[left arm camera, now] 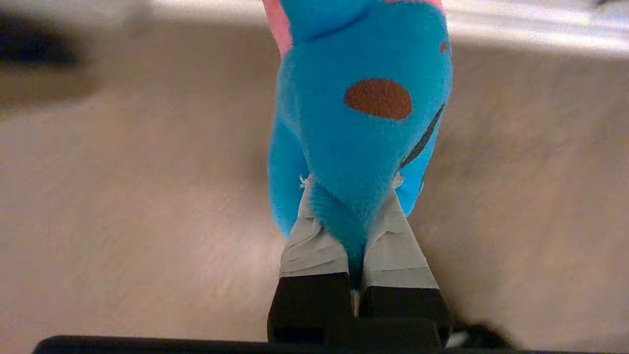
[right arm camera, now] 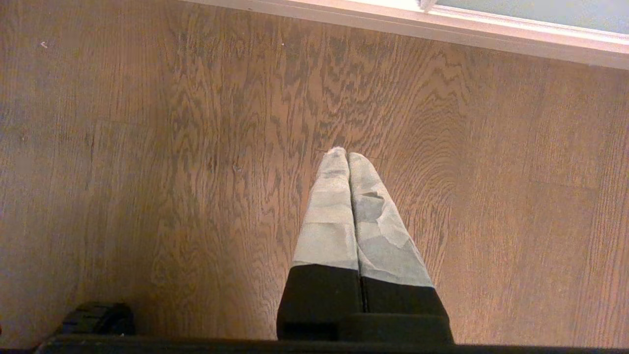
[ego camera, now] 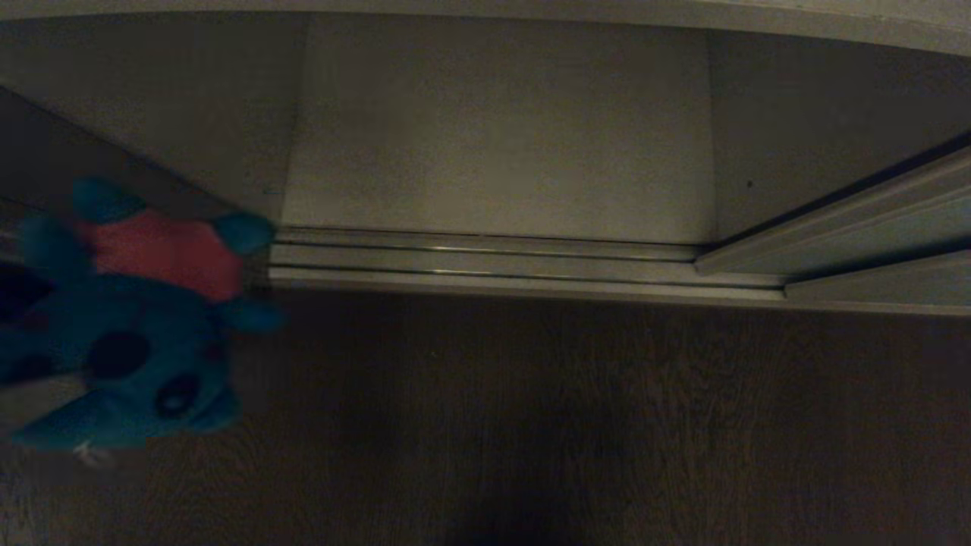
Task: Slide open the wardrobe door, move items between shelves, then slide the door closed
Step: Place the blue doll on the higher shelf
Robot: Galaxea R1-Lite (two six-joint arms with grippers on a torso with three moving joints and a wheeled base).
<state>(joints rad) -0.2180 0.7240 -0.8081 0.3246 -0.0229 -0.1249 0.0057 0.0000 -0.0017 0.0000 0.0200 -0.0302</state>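
Left pincer (left arm camera: 355, 216) around soft, seemingly fleecy blue plush toy (left arm camera: 363, 123)

blue plush toy (left arm camera: 363, 142) with pink top; brown wood-grain floor (right arm camera: 147, 147).

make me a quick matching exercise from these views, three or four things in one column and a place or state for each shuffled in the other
Things:
1. blue plush toy
2. left tool
3. right tool
4. door tracks

Places or states:
A. shut on nothing, pointing at the wooden floor
B. pinched by a narrow flap, hanging at the left edge of the head view
C. running along the front edge of the wardrobe's pale bottom board
D. closed on blue plush

Pairs: 1-B, 2-D, 3-A, 4-C
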